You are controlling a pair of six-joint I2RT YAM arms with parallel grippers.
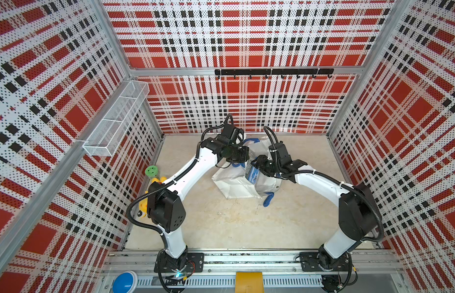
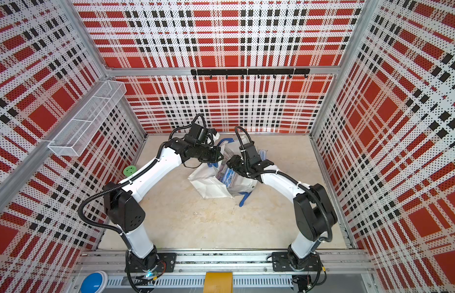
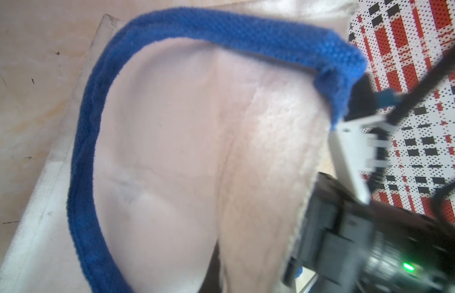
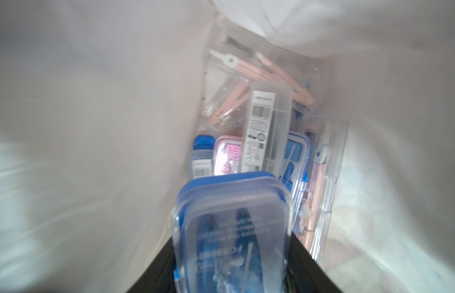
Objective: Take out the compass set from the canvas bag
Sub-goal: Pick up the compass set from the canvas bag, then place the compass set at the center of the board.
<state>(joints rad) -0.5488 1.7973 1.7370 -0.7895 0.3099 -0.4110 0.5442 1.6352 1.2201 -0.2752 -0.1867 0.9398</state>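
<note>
The step in hand looked to be drawing one compass set (image 4: pixel 231 223), a clear case with a blue lid, out of the canvas bag (image 1: pixel 234 185), which lay slumped on the desk (image 1: pixel 221 223) toward the back, between the two arms. The right hand (image 1: pixel 259 168) reached into the bag's mouth, its black fingers (image 4: pixel 155 274) narrowed on the near end of that case. The left hand (image 1: pixel 240 155) was closed tight, seemingly on the white fabric at the bag's rim, though the pinch itself was out of sight. To do this well, the left hand would need to hold the rim up so that the mouth stayed open. The right would do best to pull back along the line of the case, not sideways, since soft fabric pressed close on one side. The other clear cases (image 4: pixel 267 121) stood packed just behind it and could be dragged along or tipped. Smooth plastic gripped only at its end might slip or swing, so a slow, level pull seemed wise. The desk was pale and lightly stained, and bare in front of the bag. A green roll (image 1: pixel 151 170) lay near its left edge. Red, black and white plaid walls (image 1: pixel 246 38) enclosed the space, with a wire basket (image 1: pixel 117 119) on the left wall and a black hook rail (image 1: pixel 272 71) on the back one.
</note>
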